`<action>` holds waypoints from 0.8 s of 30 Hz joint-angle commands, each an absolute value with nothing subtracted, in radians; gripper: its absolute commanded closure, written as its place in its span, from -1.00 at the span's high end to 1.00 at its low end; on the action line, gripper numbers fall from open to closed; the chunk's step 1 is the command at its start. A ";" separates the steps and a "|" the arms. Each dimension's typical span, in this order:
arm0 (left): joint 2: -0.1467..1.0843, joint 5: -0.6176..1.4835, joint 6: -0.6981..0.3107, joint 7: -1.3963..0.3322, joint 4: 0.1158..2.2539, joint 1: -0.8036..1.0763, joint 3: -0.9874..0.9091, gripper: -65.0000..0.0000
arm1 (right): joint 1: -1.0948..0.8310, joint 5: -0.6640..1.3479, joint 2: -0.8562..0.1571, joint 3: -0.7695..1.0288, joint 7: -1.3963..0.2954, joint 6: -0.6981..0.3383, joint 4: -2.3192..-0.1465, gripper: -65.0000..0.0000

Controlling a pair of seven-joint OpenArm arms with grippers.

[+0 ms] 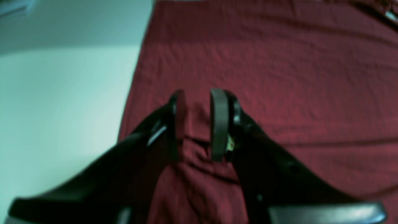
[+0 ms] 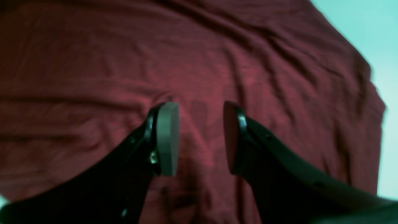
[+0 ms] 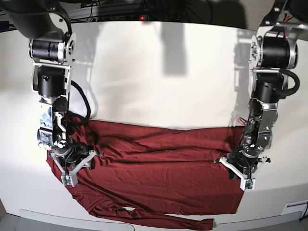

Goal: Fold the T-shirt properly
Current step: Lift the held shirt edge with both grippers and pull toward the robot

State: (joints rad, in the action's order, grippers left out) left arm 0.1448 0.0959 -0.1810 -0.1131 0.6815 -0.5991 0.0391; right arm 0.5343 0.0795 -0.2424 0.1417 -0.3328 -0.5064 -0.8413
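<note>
The maroon T-shirt (image 3: pixel 159 178) lies spread and wrinkled across the near half of the white table (image 3: pixel 159 82). One long sleeve (image 3: pixel 163 220) runs along its front edge. My left gripper (image 3: pixel 237 173) is low over the shirt's right part, near its right edge. In the left wrist view this left gripper (image 1: pixel 198 93) has its pads apart, with a low ridge of the T-shirt (image 1: pixel 279 77) rising between them. My right gripper (image 3: pixel 77 167) stands over the shirt's left part. In the right wrist view the right gripper (image 2: pixel 199 105) is open over the T-shirt (image 2: pixel 93 62), holding nothing.
Bare white table (image 1: pixel 62 109) shows just left of the shirt's edge in the left wrist view, and at the far right of the right wrist view as table (image 2: pixel 384 28). Both arm bases (image 3: pixel 48 48) stand at the table's far corners. A small pale tag (image 3: pixel 127 208) shows near the shirt's front.
</note>
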 commanded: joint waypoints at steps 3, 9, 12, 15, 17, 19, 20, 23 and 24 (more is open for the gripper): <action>0.150 0.146 -0.260 -0.175 0.738 -0.631 0.036 -0.56 | 0.528 0.089 -0.250 0.144 -0.339 -0.529 -0.952 -0.26; 0.150 0.203 -0.278 -0.234 0.749 -0.593 0.036 -0.56 | 0.379 0.113 -0.250 0.144 -0.407 -0.525 -1.090 -0.26; 0.151 0.203 -0.278 -0.233 0.751 -0.544 0.036 -0.56 | 0.305 0.116 -0.250 0.144 -0.405 -0.524 -1.136 -0.26; 0.153 0.203 -0.279 -0.181 0.751 -0.495 0.036 -0.56 | 0.264 0.115 -0.253 0.144 -0.373 -0.522 -1.155 -0.26; 0.156 0.200 -0.278 -0.155 0.751 -0.469 0.036 -0.56 | 0.262 0.115 -0.253 0.144 -0.375 -0.500 -1.154 -0.26; 0.157 0.200 -0.278 -0.141 0.751 -0.451 0.036 -0.56 | 0.263 0.112 -0.257 0.144 -0.374 -0.467 -1.153 -0.26; 0.156 0.200 -0.278 -0.141 0.751 -0.445 0.036 -0.56 | 0.263 0.112 -0.264 0.144 -0.367 -0.450 -1.154 -0.26; 0.159 0.200 -0.279 -0.141 0.751 -0.443 0.036 -0.56 | 0.264 0.112 -0.287 0.145 -0.361 -0.428 -1.154 -0.26; 0.162 0.200 -0.279 -0.141 0.751 -0.445 0.036 -0.56 | 0.264 0.112 -0.294 0.145 -0.368 -0.428 -1.154 -0.26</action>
